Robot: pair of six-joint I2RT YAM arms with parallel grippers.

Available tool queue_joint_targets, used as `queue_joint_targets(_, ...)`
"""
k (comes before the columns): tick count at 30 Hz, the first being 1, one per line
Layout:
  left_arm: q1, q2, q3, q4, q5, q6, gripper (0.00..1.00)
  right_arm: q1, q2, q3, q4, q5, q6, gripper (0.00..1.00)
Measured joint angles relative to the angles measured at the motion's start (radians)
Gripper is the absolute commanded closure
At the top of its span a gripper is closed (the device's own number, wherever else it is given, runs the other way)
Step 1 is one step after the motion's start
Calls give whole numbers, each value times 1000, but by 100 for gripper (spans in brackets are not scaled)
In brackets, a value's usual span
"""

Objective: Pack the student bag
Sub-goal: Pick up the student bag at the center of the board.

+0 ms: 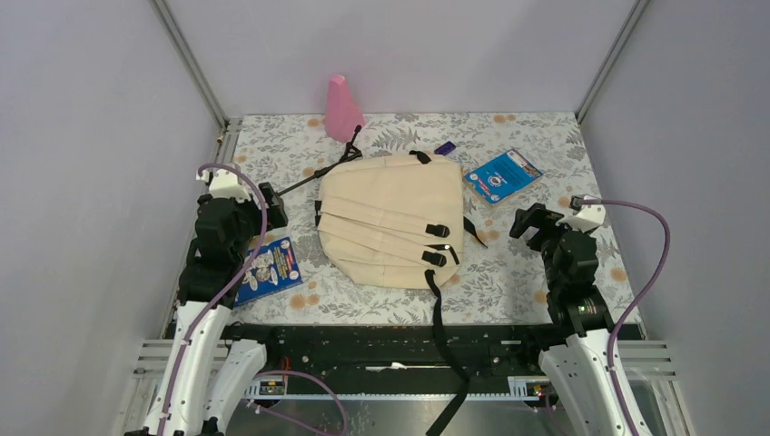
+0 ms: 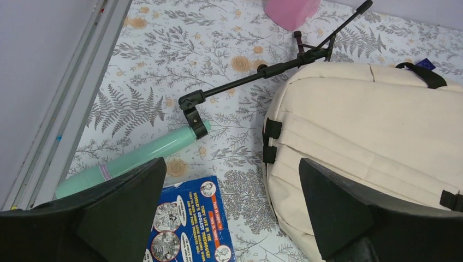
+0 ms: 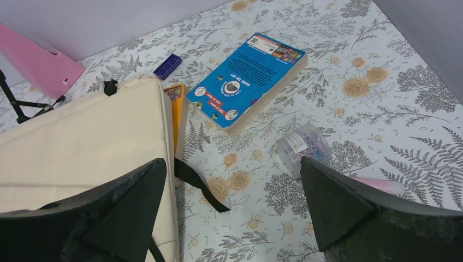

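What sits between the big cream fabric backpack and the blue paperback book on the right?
A flat orange item lies against the cream fabric backpack; right up against it is a corner of the blue paperback book. The right wrist view shows this.

This looks like a robotics lab test cell rather than a lived-in room. Plain grey wall panels (image 1: 82, 136) box in the table on three sides, joined by bare aluminium posts (image 1: 189, 62). The left arm (image 1: 207, 256) and right arm (image 1: 572, 272) are bolted to a black slotted rail (image 1: 363, 338), with purple cables (image 1: 636, 206) looping loose. A floral tablecloth (image 1: 527, 272) covers the bench. The student bag (image 1: 390, 218) and a blue book (image 1: 502, 174) lie on it, probably as staged props.
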Motion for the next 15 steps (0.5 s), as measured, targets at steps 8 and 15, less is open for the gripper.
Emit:
queue_joint_targets(8, 0, 68, 16, -23, -17, -4, 1, 0, 23, 0, 1, -87, -6, 0)
queue_joint_targets(15, -5, 205, 38, -51, 14, -19, 1, 0, 80, 0, 1, -242, -13, 3)
